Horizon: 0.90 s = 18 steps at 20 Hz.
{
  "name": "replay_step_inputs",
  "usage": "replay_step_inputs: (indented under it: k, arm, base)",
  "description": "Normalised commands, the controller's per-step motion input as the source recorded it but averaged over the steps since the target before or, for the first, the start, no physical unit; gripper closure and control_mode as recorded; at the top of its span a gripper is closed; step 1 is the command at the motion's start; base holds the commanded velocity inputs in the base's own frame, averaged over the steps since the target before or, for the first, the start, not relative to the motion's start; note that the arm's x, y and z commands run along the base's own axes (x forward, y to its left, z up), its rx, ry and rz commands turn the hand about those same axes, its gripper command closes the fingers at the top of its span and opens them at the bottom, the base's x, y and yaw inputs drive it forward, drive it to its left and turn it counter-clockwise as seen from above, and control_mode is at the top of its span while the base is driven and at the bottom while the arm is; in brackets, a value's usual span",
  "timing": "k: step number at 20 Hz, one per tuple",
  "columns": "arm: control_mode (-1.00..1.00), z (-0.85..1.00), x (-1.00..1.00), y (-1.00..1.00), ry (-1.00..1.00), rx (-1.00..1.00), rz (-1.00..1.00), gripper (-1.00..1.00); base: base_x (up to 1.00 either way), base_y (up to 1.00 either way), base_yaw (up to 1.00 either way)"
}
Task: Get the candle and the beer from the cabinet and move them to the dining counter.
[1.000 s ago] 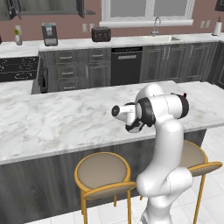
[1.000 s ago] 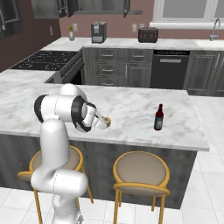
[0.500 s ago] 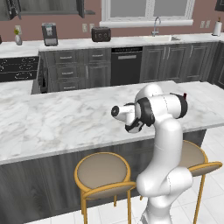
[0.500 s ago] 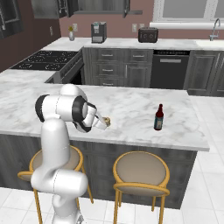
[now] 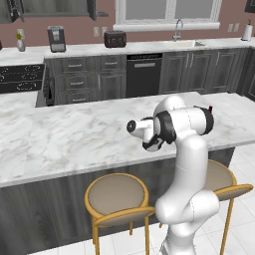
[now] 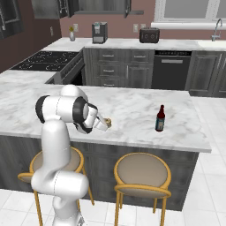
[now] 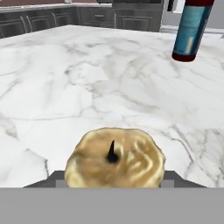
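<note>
one candle [image 7: 115,159], pale yellow with a dark wick, sits clamped in the gripper [image 6: 105,124] just above the marble tabletop [image 6: 132,110] of the dining counter. beside it on the same tabletop, well apart, stands the beer [image 6: 160,119], upright above the yellow-legged stools [image 6: 142,173].

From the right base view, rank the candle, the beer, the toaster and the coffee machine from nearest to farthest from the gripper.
1. The candle: at the gripper itself, over the dining counter.
2. The beer: upright on the same counter, to the camera's right.
3. and 4. The toaster and the coffee machine: both on the back worktop, too close to call.
</note>
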Motion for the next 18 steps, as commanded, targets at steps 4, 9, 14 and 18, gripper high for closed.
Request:
replay_step_inputs:
  k: [4, 9, 14, 18]
  arm:
    - [-1.00, 0.24, -0.16, 0.11, 0.00, 0.00, -0.03, 1.00]
    - [-1.00, 0.42, -0.11, 0.20, 0.00, 0.00, -0.02, 1.00]
    - [-1.00, 0.39, -0.04, 0.26, 0.04, 0.00, -0.01, 1.00]
    - [-1.00, 0.01, 0.00, 0.16, 0.05, 0.00, 0.00, 1.00]
  base:
    - [0.00, 0.00, 0.00]
    - [0.00, 0.00, 0.00]
    - [0.00, 0.00, 0.00]
    - [0.00, 0.00, 0.00]
